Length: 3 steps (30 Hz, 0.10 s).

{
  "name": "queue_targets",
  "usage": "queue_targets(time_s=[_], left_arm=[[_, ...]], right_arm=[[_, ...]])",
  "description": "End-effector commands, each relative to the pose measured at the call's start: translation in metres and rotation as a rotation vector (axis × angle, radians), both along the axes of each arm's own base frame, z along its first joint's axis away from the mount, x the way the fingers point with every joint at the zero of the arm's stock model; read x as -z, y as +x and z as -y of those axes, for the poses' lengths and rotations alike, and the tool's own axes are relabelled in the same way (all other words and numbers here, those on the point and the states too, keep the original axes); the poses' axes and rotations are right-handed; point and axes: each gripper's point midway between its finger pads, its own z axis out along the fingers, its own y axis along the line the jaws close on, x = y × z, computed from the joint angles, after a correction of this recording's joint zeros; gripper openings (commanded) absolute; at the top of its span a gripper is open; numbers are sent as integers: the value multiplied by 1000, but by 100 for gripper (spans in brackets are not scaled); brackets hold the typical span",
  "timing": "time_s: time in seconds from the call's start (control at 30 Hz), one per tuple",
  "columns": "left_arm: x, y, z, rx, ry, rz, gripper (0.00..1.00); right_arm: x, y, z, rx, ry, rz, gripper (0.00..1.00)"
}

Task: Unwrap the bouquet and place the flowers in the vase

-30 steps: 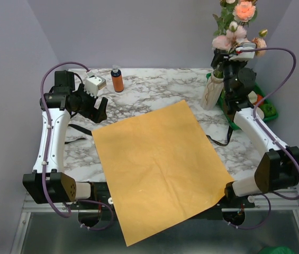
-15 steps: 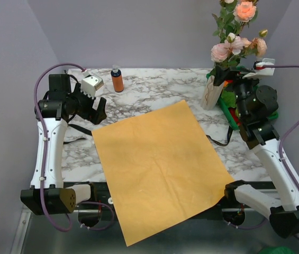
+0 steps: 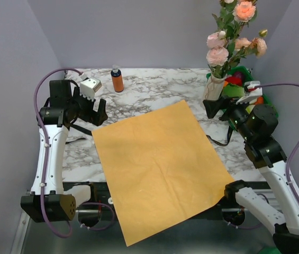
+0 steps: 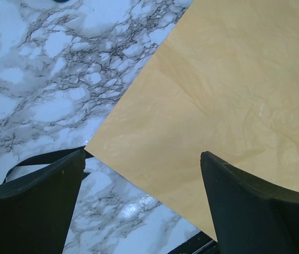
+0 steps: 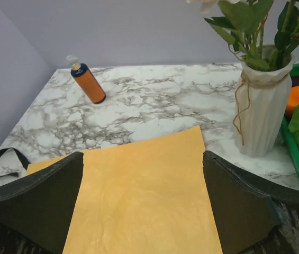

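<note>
You had your 2 claws, the left gripper (image 4: 142, 154) and the right gripper (image 5: 142, 154), spread wide and empty, with the flowers (image 3: 228, 37) standing in the vase (image 5: 263, 114) at the table's far right, and their thin, light stems (image 5: 255, 39) looked best pinched low, never by the fragile heads (image 3: 218, 54).

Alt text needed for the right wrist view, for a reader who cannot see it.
A cream vase holding the flowers, mostly green stems and leaves here, stands at the right of a marble table, near the far corner of a flat orange paper sheet. An orange bottle stands far left, and the open right pincer frames the bottom.
</note>
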Motion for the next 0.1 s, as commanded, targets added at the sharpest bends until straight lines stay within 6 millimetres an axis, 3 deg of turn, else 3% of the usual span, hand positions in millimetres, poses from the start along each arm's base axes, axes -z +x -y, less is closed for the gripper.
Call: queue_targets(time_s=[0.0,0.07], left_arm=[[-2,7,-7,-85,-16,45,99],[3,9,-8,-101,-20,46,99]], right_arm=[[26,-8,-14,-84,-21,-98,100],[34,-7,-14,-85,-31,-123,100]])
